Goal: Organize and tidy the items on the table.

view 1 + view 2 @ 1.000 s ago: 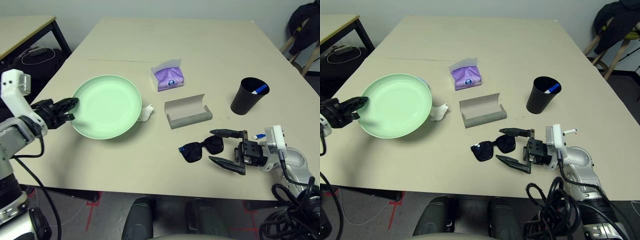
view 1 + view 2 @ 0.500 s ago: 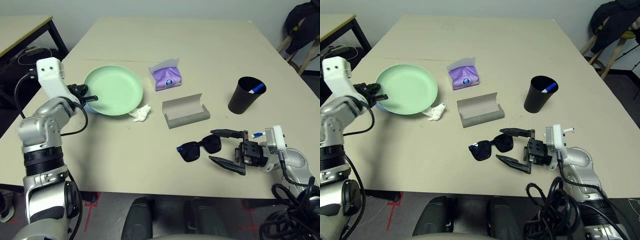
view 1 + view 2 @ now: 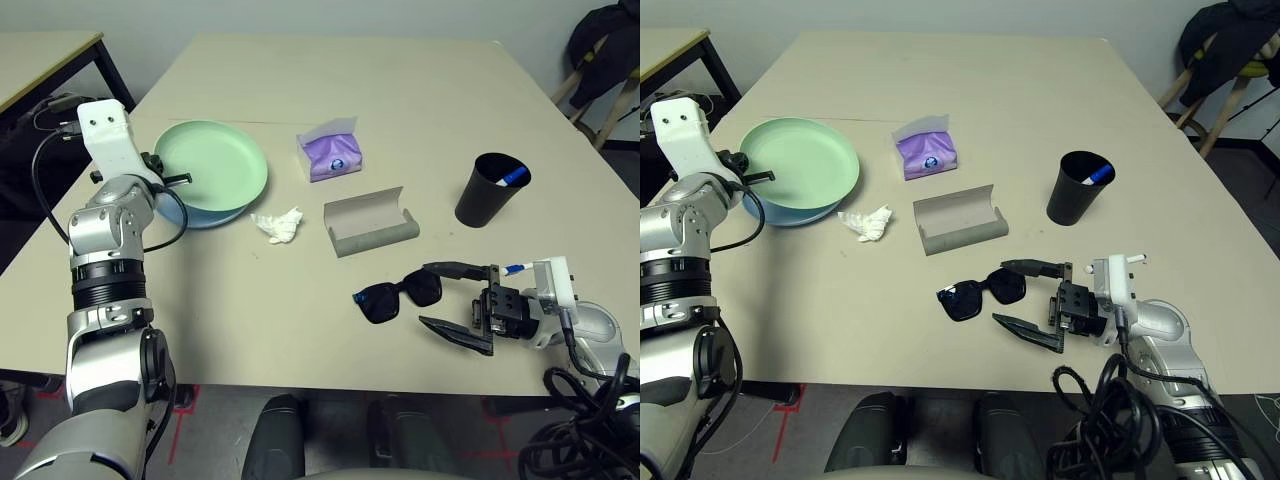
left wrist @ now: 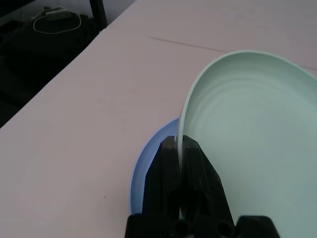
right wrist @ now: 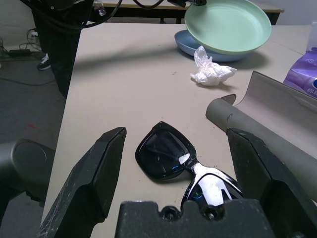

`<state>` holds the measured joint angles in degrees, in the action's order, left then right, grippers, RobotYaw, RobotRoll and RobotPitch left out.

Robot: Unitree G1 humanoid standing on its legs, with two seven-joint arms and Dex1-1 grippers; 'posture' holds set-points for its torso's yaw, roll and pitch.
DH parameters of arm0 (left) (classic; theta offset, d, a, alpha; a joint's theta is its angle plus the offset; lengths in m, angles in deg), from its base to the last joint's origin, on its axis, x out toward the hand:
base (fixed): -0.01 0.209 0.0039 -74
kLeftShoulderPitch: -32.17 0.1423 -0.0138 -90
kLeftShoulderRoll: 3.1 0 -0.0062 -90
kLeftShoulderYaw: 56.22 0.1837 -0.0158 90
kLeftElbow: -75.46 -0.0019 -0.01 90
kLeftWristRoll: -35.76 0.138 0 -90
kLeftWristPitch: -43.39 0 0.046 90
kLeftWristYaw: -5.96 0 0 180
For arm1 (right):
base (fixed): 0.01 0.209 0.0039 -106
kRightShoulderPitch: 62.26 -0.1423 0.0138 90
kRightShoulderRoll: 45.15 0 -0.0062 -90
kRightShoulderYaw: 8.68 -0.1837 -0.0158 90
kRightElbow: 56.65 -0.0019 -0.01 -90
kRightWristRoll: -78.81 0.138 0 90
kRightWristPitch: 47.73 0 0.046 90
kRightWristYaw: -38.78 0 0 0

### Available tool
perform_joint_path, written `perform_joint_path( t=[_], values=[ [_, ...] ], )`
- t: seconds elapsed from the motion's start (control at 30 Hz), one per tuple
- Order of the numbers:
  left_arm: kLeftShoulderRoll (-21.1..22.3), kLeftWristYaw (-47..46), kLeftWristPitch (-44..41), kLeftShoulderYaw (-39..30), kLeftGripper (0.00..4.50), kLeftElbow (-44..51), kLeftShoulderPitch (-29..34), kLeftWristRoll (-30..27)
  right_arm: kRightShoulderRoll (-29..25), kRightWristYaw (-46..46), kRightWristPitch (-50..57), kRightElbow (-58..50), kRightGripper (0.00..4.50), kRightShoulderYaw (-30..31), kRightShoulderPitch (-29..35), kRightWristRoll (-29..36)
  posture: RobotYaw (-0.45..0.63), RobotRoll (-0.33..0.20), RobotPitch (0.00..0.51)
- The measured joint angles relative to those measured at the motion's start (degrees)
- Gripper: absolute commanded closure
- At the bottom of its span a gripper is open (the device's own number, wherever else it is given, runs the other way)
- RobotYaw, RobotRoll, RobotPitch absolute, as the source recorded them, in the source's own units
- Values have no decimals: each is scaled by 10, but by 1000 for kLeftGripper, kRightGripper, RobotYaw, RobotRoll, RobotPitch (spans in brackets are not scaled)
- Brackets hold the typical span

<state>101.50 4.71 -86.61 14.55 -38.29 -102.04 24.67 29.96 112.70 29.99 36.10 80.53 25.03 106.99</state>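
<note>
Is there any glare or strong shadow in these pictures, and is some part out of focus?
Right wrist view: the sunglasses lenses carry small bright reflections, and the nearby right gripper fingers look soft. Left wrist view: the left gripper pinching the mint-green plate is slightly blurred. Left eye view: even light, with soft shadows under the black cup.

Head stereo overhead; wrist cams close, table-level.
</note>
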Motion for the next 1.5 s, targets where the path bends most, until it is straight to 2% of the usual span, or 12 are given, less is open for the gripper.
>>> perform_joint_path(
  t=[0.13,0.23,0.53,0.57,0.67,0.77,1.0,1.07,1.2,1.47,1.5],
  values=[
    [4,3,2,10,4473,1,3,13,0,0,0,0,0,0,0,0,60,0,87],
    [7,4,0,22,3732,3,17,24,-1,-1,0,-1,0,0,1,0,60,0,89],
    [20,15,-26,24,278,27,37,32,-5,-1,1,-4,0,0,11,0,69,0,94],
    [21,16,-27,24,9,29,38,32,-6,0,2,-4,0,0,11,0,76,0,94],
    [23,26,-34,18,9,46,49,29,-10,0,5,-5,0,0,10,1,76,0,94],
    [23,57,-46,-5,9,94,54,-1,-11,0,7,-4,0,0,8,1,81,0,93],
    [21,153,-87,-42,9,249,119,-99,-13,2,9,-3,0,0,-2,2,101,0,94],
    [21,191,-122,-45,9,309,150,-148,-13,4,10,-2,0,0,-5,2,108,0,93],
    [35,252,-178,-12,9,399,209,-206,-12,5,10,0,0,1,-12,2,108,0,93],
    [37,280,-189,51,9,448,244,-226,-7,-7,10,0,0,-1,-7,2,108,0,93],
    [37,281,-183,58,9,448,245,-224,-7,-12,10,-1,0,-2,-3,2,77,0,94]
  ],
)
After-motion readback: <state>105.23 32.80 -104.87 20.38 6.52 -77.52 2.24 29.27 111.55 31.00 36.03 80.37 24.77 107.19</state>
